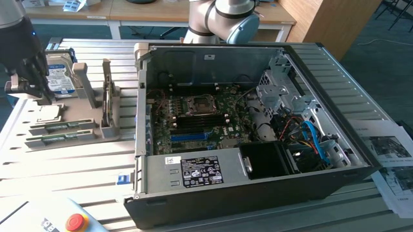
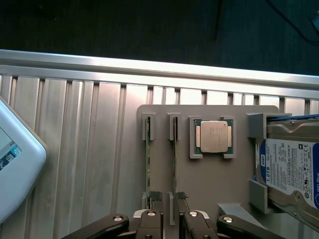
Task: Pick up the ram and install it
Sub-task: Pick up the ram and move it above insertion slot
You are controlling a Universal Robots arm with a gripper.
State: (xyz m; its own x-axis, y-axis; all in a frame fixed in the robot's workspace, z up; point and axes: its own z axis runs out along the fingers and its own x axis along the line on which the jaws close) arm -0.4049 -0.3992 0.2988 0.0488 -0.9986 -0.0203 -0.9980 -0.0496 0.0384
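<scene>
Now "1.0TB" is read on the hard drive (image 2: 291, 172); the ram (image 2: 174, 159) is seen edge-on, its label hidden, flanked by the released pincer (image 2: 168, 198).

under your claw (image 2: 168, 197) you see a matt grey plastic holder (image 2: 209, 184) on the ribbed, brushed-metal surface (image 2: 75, 149); the processor (image 2: 214, 136) has a smooth satin metal lid.

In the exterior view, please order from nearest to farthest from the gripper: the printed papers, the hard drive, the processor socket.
1. Hard drive: beside the gripper, exterior view's left.
2. Processor socket: inside the computer case, middle.
3. Printed papers: beyond the case, exterior view's far right.
</scene>
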